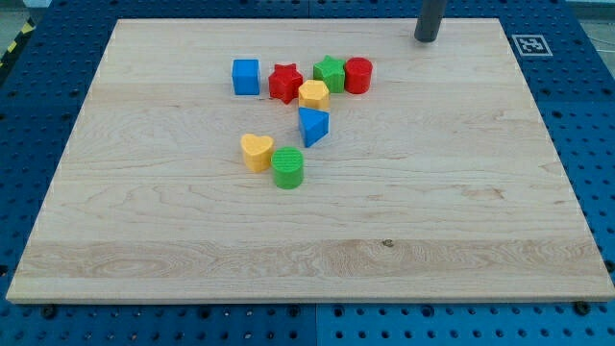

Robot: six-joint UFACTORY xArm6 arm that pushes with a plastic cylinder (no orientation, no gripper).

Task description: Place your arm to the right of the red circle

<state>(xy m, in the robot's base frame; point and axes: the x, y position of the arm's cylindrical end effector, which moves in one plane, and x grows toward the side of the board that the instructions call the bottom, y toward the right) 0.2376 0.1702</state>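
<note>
The red circle (357,75) is a short red cylinder at the right end of a cluster near the board's top middle. It touches a green star (330,73) on its left. My tip (426,38) rests near the board's top edge, up and to the right of the red circle, with a clear gap between them.
A yellow hexagon (313,94), red star (284,83) and blue cube (246,77) lie left of the green star. A blue triangle (312,126), yellow heart (256,152) and green cylinder (287,167) sit below. The wooden board (307,240) lies on a blue pegboard.
</note>
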